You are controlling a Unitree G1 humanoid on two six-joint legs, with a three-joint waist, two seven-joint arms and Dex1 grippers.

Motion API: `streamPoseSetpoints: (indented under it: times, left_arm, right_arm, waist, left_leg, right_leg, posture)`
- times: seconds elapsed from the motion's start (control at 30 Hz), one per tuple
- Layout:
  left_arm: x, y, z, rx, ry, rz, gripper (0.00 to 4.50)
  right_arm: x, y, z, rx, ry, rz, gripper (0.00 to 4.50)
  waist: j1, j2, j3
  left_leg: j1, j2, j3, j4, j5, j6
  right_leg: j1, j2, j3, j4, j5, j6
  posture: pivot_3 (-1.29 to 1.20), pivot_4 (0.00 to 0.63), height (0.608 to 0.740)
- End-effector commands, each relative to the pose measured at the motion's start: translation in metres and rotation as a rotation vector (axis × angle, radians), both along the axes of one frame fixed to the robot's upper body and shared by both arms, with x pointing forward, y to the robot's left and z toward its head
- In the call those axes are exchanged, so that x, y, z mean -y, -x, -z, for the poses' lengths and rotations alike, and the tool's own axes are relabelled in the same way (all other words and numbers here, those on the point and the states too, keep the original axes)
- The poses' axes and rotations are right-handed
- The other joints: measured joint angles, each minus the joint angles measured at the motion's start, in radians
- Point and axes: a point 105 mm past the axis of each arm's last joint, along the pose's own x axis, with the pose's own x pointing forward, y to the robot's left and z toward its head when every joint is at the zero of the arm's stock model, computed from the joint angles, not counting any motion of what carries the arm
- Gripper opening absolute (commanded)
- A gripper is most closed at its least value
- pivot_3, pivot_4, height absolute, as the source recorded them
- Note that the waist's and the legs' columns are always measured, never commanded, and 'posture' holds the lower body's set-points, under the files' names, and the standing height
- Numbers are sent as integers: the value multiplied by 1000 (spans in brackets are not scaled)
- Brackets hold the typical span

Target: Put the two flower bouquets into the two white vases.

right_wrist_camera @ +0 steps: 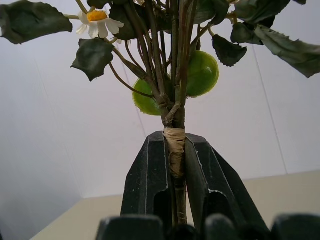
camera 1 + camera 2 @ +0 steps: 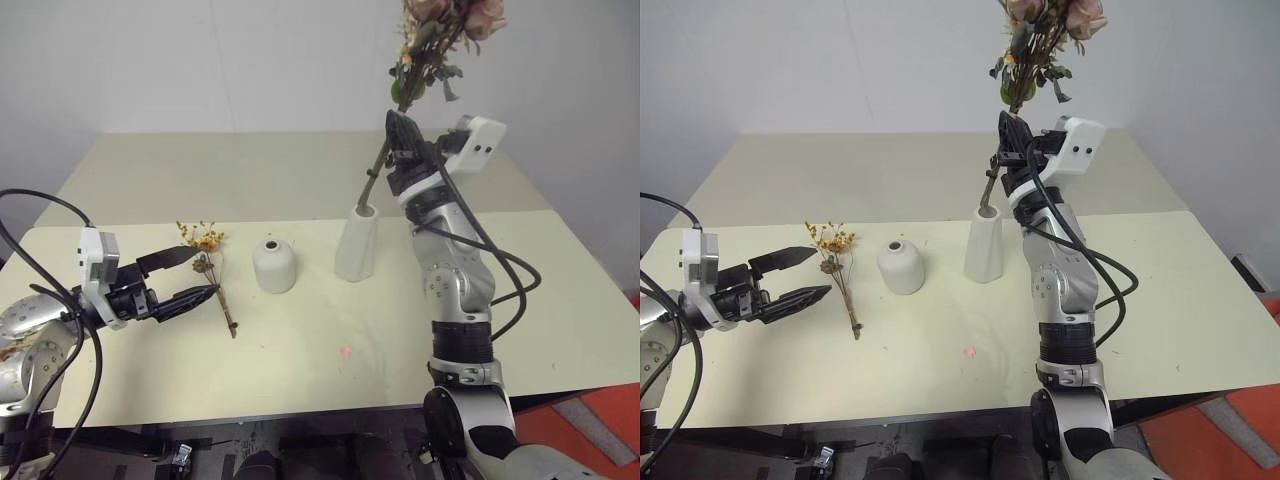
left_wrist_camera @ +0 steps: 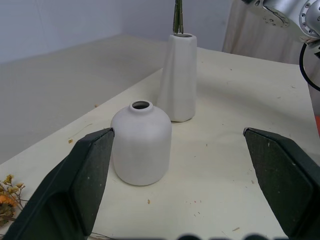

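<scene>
The large bouquet (image 2: 432, 45) of pink roses and green leaves stands upright with its stem ends inside the mouth of the tall slanted white vase (image 2: 357, 245). My right gripper (image 2: 400, 128) is shut on its taped stems (image 1: 174, 150) just above the vase. The small bouquet (image 2: 208, 262) of thin stems with yellow-orange dried flowers lies flat on the table, left of the short round white vase (image 2: 274, 265). My left gripper (image 2: 197, 272) is open, held level well above the table, its fingertips higher than the small bouquet. The short vase's hole (image 3: 140, 105) holds nothing.
Both vases stand on a pale table (image 2: 330, 350); a second table (image 2: 250, 170) adjoins it behind. A small red light dot (image 2: 346, 351) lies on the near surface. Black cables hang off both arms.
</scene>
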Motion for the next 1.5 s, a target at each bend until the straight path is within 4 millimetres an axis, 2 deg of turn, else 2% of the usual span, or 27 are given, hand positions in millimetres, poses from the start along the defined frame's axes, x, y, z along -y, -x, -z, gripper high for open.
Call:
streamPoseSetpoints:
  times: [0.03, 0.27, 0.97, 1.5]
  left_arm:
    - [0, 2, -14, 55, -16, 6, 4500]
    - [1, 0, -14, 54, -13, 14, 4500]
    - [0, 2, -15, 60, -13, 6, 4500]
    - [2, 1, -16, 63, -12, 16, 4500]
  right_arm:
    - [6, 15, -19, 92, -17, 25, 237]
    - [8, 18, -16, 84, -15, 30, 237]
    - [-3, 8, 9, 25, 21, 6, 237]
    - [-15, 10, 36, -23, 65, -16, 237]
  waist:
    - [-1, 0, 0]
    - [0, 0, 0]
    - [-4, 0, 0]
    - [-3, 0, 0]
  left_leg:
    - [0, 0, 0, 0, 0, 0]
    - [0, 0, 0, 0, 0, 0]
    - [0, 0, 0, 0, 0, 0]
    - [0, 0, 0, 0, 0, 0]
  right_leg:
    - [0, 0, 0, 0, 0, 0]
    - [0, 0, 0, 0, 0, 0]
    - [0, 0, 0, 0, 0, 0]
    - [0, 0, 0, 0, 0, 0]
  posture:
    - [0, 150, 740]
    - [0, 150, 740]
    - [0, 150, 740]
    - [0, 150, 740]
